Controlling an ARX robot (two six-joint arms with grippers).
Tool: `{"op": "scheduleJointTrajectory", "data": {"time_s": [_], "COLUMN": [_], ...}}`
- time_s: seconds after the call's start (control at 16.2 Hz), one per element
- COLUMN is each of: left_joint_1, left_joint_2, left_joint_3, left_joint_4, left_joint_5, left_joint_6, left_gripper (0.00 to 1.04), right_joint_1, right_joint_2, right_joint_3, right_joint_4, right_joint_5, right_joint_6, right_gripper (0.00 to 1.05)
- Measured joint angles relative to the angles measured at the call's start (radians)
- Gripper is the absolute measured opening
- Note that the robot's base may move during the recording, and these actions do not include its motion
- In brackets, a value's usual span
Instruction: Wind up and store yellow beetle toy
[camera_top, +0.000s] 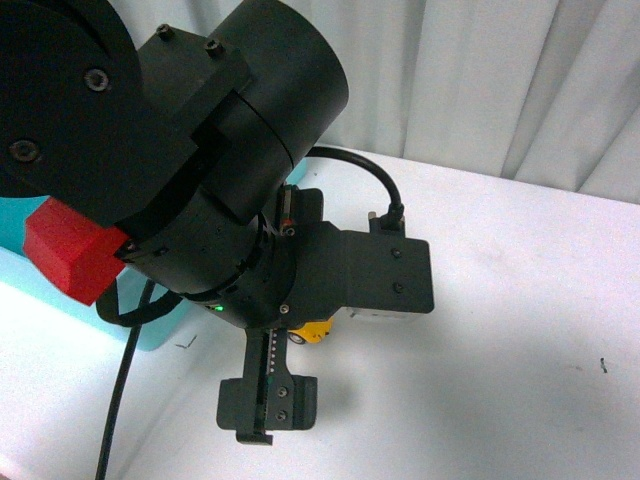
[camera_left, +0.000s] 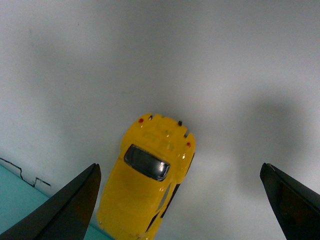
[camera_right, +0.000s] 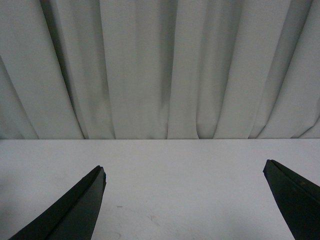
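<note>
The yellow beetle toy (camera_left: 147, 185) is a small glossy yellow car with a dark window, lying on the white table. In the left wrist view it sits between my left gripper's (camera_left: 180, 200) open fingers, close to one finger (camera_left: 75, 205) and far from the other, untouched. In the front view only a sliver of the toy (camera_top: 315, 331) shows under my left arm (camera_top: 200, 150), which hangs straight above it. My right gripper (camera_right: 185, 200) is open and empty over bare white table; it does not show in the front view.
The turquoise bin (camera_top: 165, 330) stands at the left, right beside the toy; its edge shows in the left wrist view (camera_left: 20, 200). A white curtain (camera_right: 160, 65) hangs behind the table. A black cable (camera_top: 120, 400) hangs from the left arm.
</note>
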Motion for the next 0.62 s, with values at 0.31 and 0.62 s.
{"op": "scheduleJointTrajectory", "data": {"time_s": [0.31,0.62], "left_joint_1": [0.066,0.096], "left_joint_2": [0.095,0.126], "left_joint_3": [0.073,0.095], "left_joint_4": [-0.024,-0.028], "left_joint_5": [-0.040,-0.054], "left_joint_6": [0.155,0.211], "left_gripper": [0.98,0.97], "right_joint_1": [0.000,0.000], "right_joint_2": [0.000,0.000], "right_joint_3": [0.000,0.000], "right_joint_4": [0.000,0.000], "right_joint_5": [0.000,0.000], "right_joint_6": [0.000,0.000], "right_gripper": [0.98,0.98]}}
